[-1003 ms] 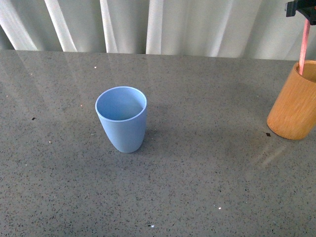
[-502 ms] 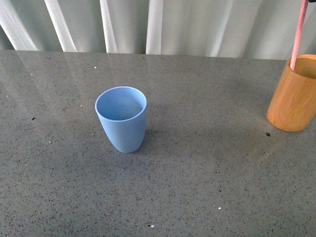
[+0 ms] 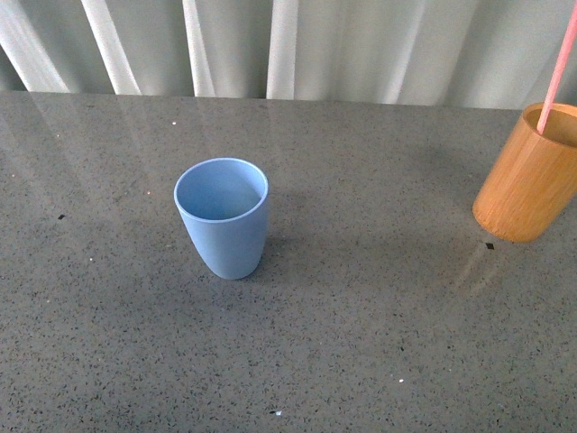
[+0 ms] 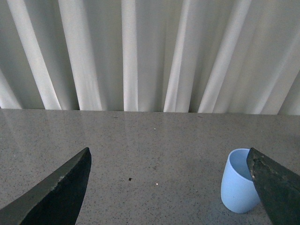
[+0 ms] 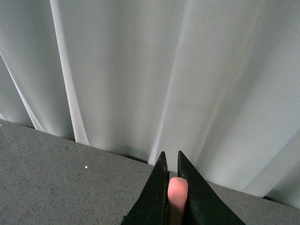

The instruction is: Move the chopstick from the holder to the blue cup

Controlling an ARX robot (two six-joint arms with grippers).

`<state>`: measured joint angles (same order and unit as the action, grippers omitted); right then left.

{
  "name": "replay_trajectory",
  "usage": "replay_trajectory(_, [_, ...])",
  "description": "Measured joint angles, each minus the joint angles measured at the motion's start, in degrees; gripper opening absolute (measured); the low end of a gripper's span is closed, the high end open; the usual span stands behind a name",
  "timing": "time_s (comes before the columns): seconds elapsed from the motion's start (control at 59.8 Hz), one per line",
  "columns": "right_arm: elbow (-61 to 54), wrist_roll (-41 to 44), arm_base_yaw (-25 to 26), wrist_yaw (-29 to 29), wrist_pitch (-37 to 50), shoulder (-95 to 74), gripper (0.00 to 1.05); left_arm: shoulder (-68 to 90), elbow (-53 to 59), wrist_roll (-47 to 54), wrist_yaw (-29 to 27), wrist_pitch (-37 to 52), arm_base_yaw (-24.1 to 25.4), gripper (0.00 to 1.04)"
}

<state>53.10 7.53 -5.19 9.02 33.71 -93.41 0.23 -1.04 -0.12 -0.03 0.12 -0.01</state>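
Note:
The light blue cup point(image 3: 222, 216) stands upright left of the table's middle in the front view. The left wrist view shows the blue cup point(image 4: 238, 182) beside one dark fingertip. My left gripper point(image 4: 169, 180) is open, nothing between its fingers. At the right edge, the orange-brown wooden holder point(image 3: 527, 174) is tilted. The pale pink chopstick point(image 3: 559, 69) rises from its mouth and runs out of the top of the frame. My right gripper point(image 5: 169, 161) is shut on the chopstick point(image 5: 177, 191), whose rounded pink end shows between the two black fingers. Neither gripper appears in the front view.
A grey speckled stone table point(image 3: 361, 325) carries the two vessels. White pleated curtains point(image 3: 288, 45) hang behind its far edge. Small dark flecks point(image 3: 489, 245) lie on the tabletop near the holder.
The right gripper has risen out of the front view's top with the chopstick. The chopstick now leans, and the holder has tipped and shifted a little to the left.

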Motion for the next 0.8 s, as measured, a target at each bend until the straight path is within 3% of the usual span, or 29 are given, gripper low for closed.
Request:
replay_trajectory(0.368, [6.7,-1.0,-2.8,-1.2,0.2,3.0,0.02,0.0,0.0,0.0,0.0,0.0,0.0,0.98])
replay_trajectory(0.803, [12.4,-15.1,-18.3,1.4,3.5,-4.1,0.02,0.0,0.0,0.0,0.0,0.0,0.0,0.98])
